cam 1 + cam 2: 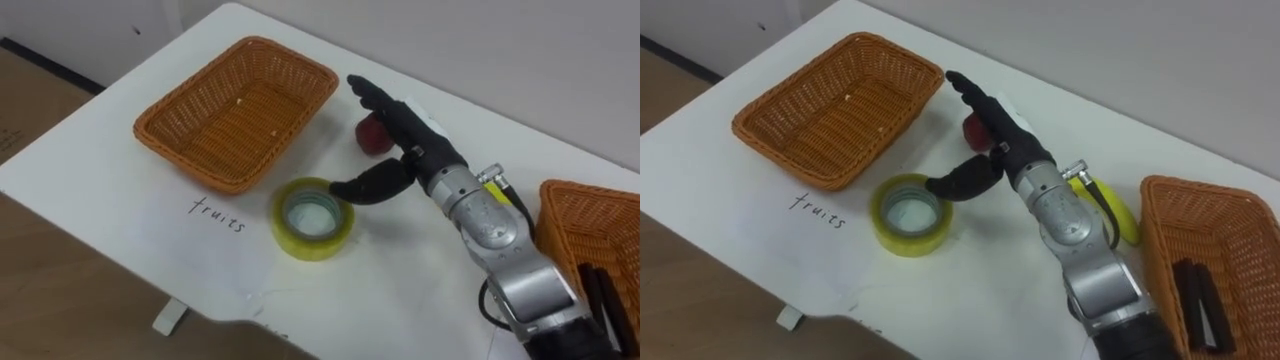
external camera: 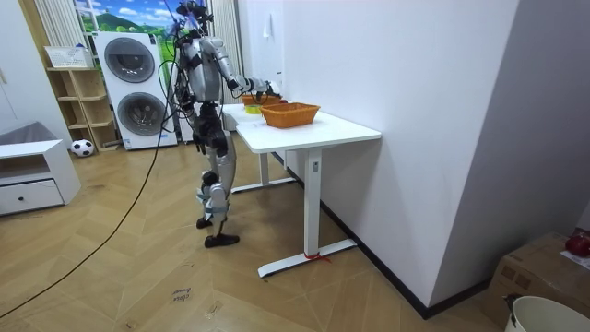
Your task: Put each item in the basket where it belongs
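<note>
The right hand (image 1: pixel 408 138) is reaching across the white tabletop (image 1: pixel 90 175), its fingers (image 1: pixel 375 98) stretching out straight and wide, holding nothing. The thumb is pointing toward the yellow tape roll (image 1: pixel 313 218). A red fruit (image 1: pixel 372 137) is lying just behind the fingers, near the left basket (image 1: pixel 150 135). A yellow object (image 1: pixel 1120 215) is sitting beside the forearm. 2 dark objects (image 1: pixel 1195 290) are lying in the right basket (image 1: pixel 1160 200). The robot is standing upright at the tabletop's edge.
</note>
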